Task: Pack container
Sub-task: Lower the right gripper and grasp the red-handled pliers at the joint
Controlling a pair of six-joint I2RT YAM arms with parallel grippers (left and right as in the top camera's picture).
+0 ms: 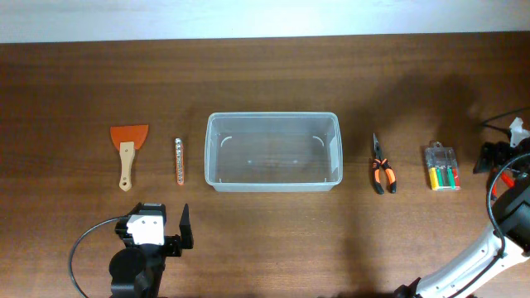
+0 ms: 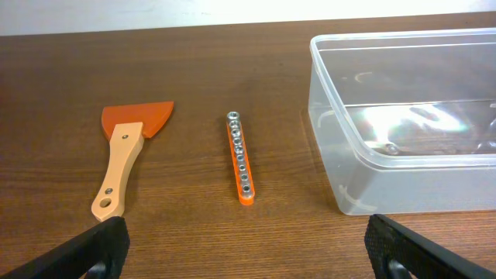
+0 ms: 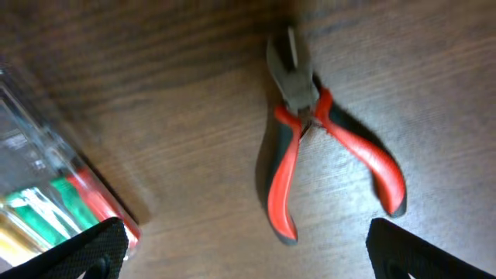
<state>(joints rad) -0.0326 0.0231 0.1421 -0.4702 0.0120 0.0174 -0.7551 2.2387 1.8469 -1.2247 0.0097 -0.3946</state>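
The container (image 1: pixel 212 153), a big clear plastic bin, stands upright in the middle of the counter (image 1: pixel 265 240), its long side running left to right. Near its left wall lies a thin orange strip of sockets (image 1: pixel 179 161), and beyond that a scraper (image 1: pixel 127 149) with an orange blade and a wooden handle. To the right of the bin lie pliers (image 1: pixel 382 170) with orange and black grips, then a small clear case of coloured screwdrivers (image 1: pixel 442 168), all apart from each other. The left arm (image 1: pixel 141 248) sits at the near edge, facing the scraper and strip; its jaws are spread wide and grip nothing. The right arm (image 1: pixel 513 203) is at the far right; its jaws are also spread wide and empty, above a second pair of pliers in a blurred wrist view
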